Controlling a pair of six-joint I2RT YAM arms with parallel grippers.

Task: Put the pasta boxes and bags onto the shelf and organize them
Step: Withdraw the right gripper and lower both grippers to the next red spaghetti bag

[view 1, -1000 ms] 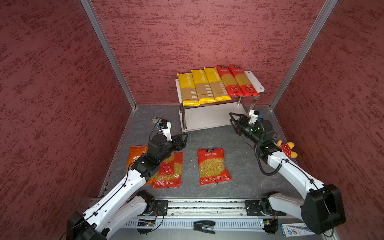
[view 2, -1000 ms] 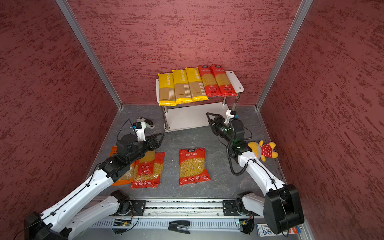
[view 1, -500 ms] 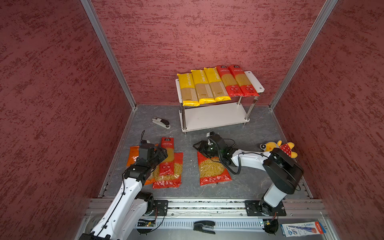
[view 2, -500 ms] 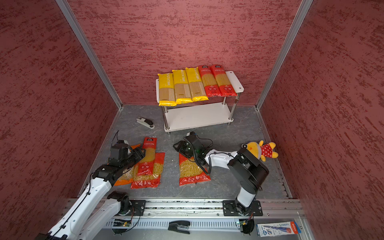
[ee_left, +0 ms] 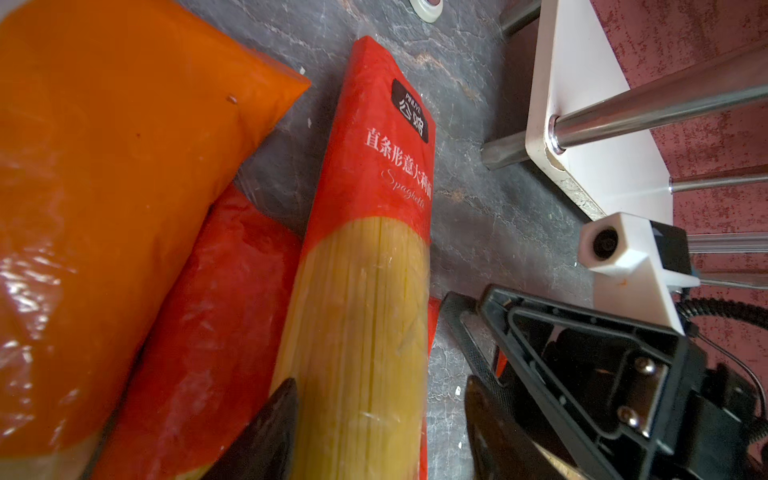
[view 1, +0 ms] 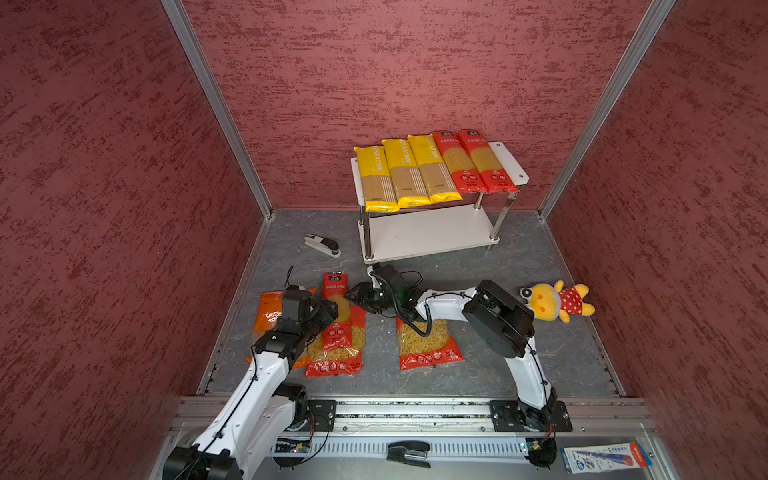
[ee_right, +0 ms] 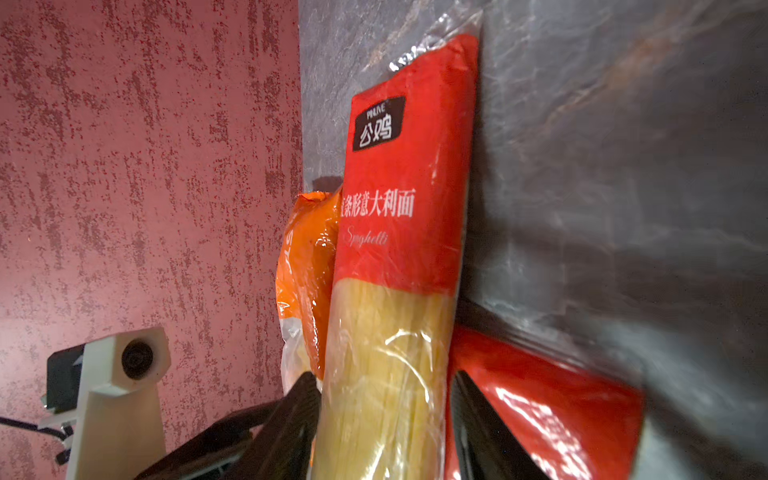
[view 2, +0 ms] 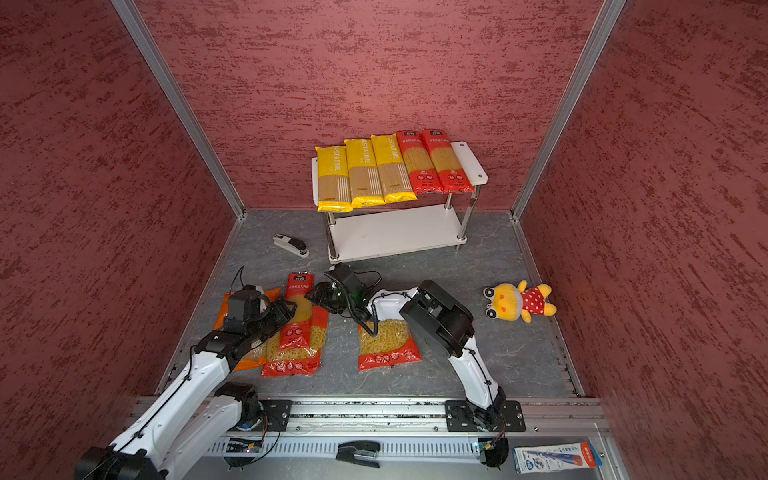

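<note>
**Shelf.** The shelf (view 1: 510,161) stood at the rear of the table (view 1: 519,266). Its upper board carried three yellow spaghetti packs (view 1: 405,172) and two red spaghetti packs (view 1: 457,162), side by side and touching, long sides parallel.

**Items on the table.** A third red spaghetti pack (view 1: 337,332) lay lengthwise on top of a wide red pasta bag (view 1: 358,338). An orange pasta bag (view 1: 270,309) lay just beside that bag, on the left. A second wide red pasta bag (view 1: 428,349) lay apart on the right, partly beneath the right arm.

**Left tool.** The left tool (ee_left: 374,415) straddled the third red spaghetti pack. It was released: one finger (ee_left: 270,424) lay against the pack, and bare table showed between the pack and the other finger.

**Right tool.** The right tool (ee_right: 384,415) straddled the same pack from the opposite side. Both fingers stood close against the pack's flanks; whether they clamped it could not be determined.

**Other objects.** A stapler (view 1: 322,245) lay left of the shelf. A plush toy (view 1: 552,301) lay on the right.
</note>
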